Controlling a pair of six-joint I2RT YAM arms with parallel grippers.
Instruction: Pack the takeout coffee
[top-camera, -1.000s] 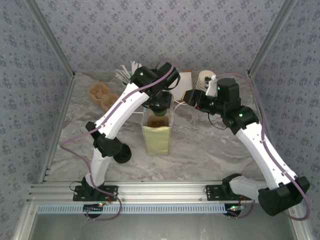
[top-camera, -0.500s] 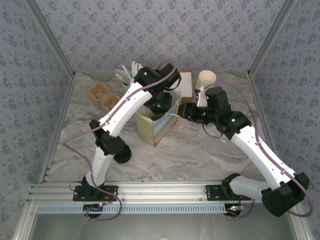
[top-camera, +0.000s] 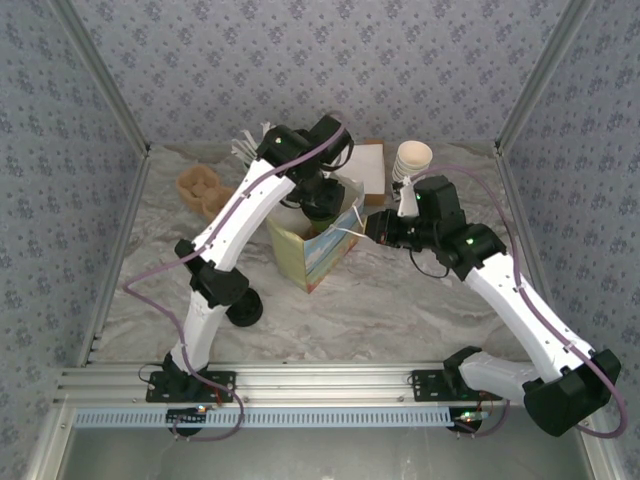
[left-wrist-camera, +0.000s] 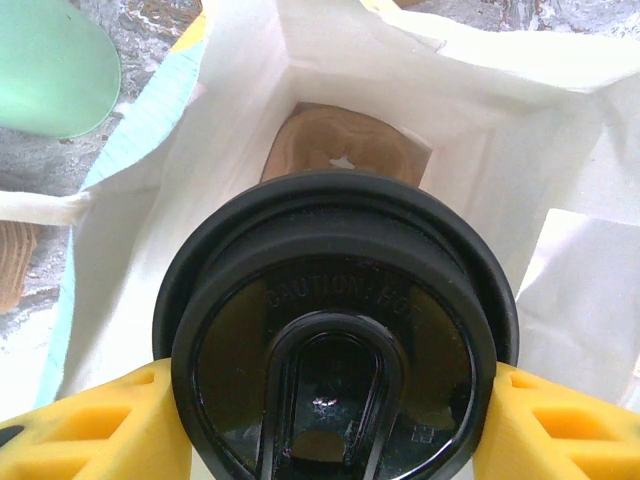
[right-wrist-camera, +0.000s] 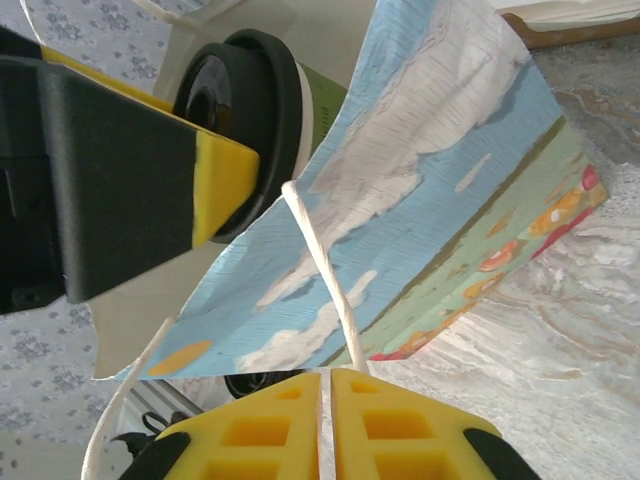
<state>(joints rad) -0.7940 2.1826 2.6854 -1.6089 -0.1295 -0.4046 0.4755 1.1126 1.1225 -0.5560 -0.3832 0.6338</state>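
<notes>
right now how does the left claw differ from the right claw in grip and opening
The left claw is spread wide around the black lid of the takeout coffee, over the mouth of the paper bag; the right claw is pinched shut on the bag's thin white handle. The left claw grips a rigid round thing, the right claw a limp cord. Both are yellow-tipped and holding something.

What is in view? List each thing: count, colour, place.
coffee: one, green, black lid, over bag mouth
bag: one, white inside, blue print outside, centre, tilted
insert: one, brown, bag bottom
handle: one, white, between right fingers
trays: two, brown, back left
stick cup: one, mint, back left
cup stack: one, cream, back right
box: one, white, back centre
left gripper: one, yellow pads, shut on coffee
right gripper: one, yellow pads, shut on handle
</notes>
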